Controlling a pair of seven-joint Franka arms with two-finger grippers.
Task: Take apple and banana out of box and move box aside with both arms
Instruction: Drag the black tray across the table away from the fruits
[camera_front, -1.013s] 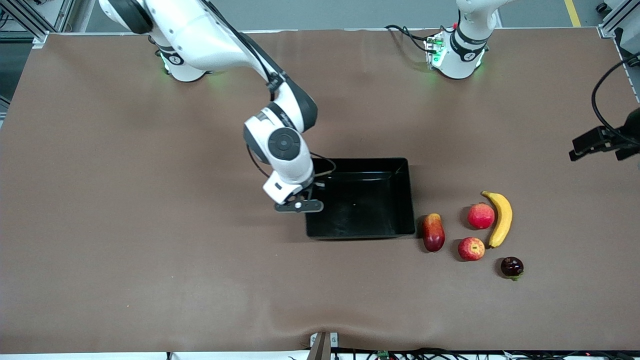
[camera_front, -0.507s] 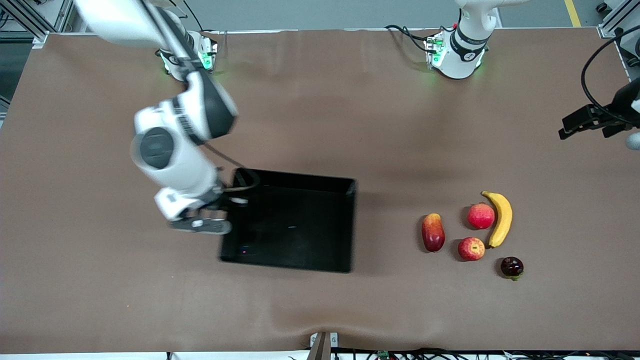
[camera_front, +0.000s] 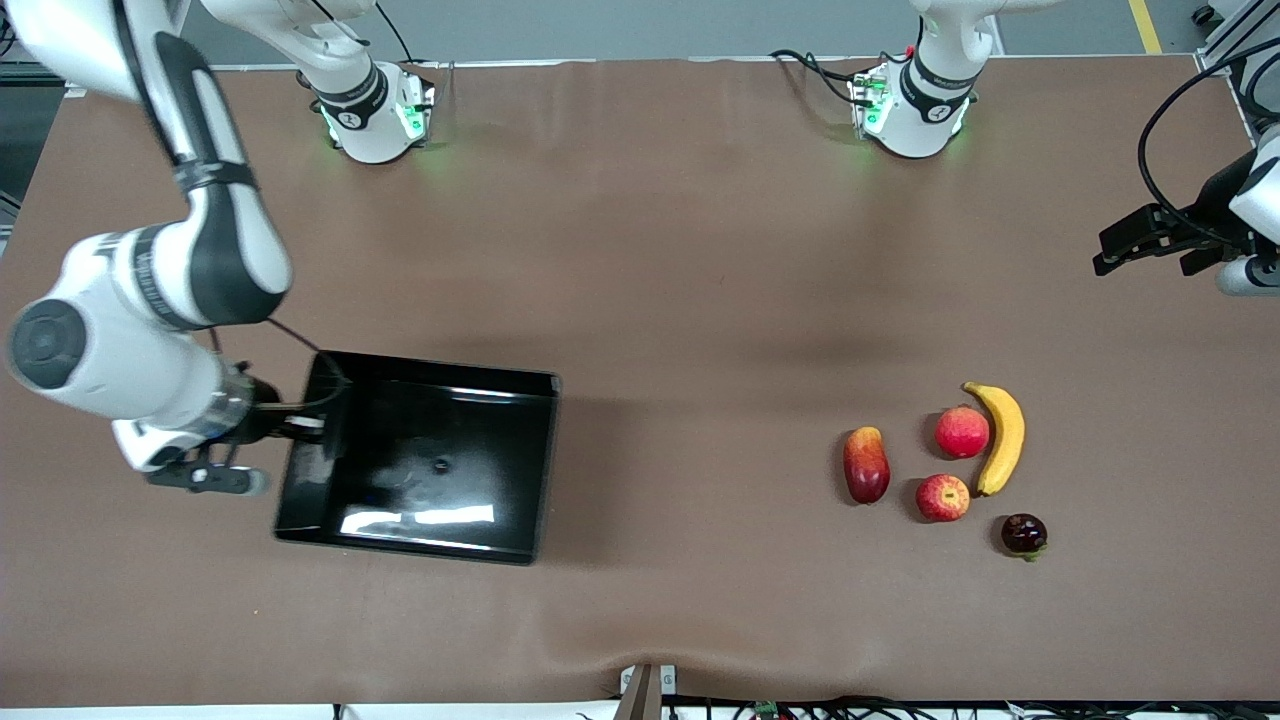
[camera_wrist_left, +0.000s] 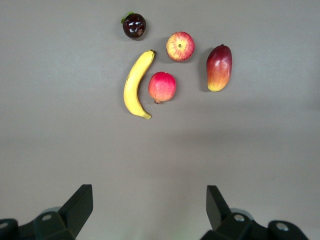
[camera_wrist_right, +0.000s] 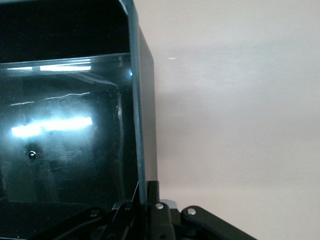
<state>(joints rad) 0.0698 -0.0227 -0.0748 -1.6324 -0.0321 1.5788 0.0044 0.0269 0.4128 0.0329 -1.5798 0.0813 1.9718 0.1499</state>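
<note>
The box (camera_front: 450, 420), a shallow glossy black tray, hangs tilted just over the right arm's end of the table. My right gripper (camera_front: 305, 425) is shut on its wall, and in the right wrist view the thin wall (camera_wrist_right: 145, 110) runs between the closed fingers of that gripper (camera_wrist_right: 150, 200). The banana (camera_front: 1003, 437) and the apple (camera_front: 943, 497) lie on the cloth toward the left arm's end. My left gripper (camera_front: 1108, 250) hovers open and empty at that end's edge. The left wrist view shows the banana (camera_wrist_left: 136, 84) and apple (camera_wrist_left: 180, 46) ahead of the gripper (camera_wrist_left: 150, 210).
A pomegranate (camera_front: 962, 431) sits against the banana's inner curve, a mango (camera_front: 866, 464) lies beside the apple toward the box, and a dark round fruit (camera_front: 1024, 533) is nearest the front camera. Brown cloth covers the table. Both arm bases stand along the back edge.
The right arm has carried the box from the table's middle to its own end, with the grip unchanged. The left gripper has drifted slightly inward over the table edge.
</note>
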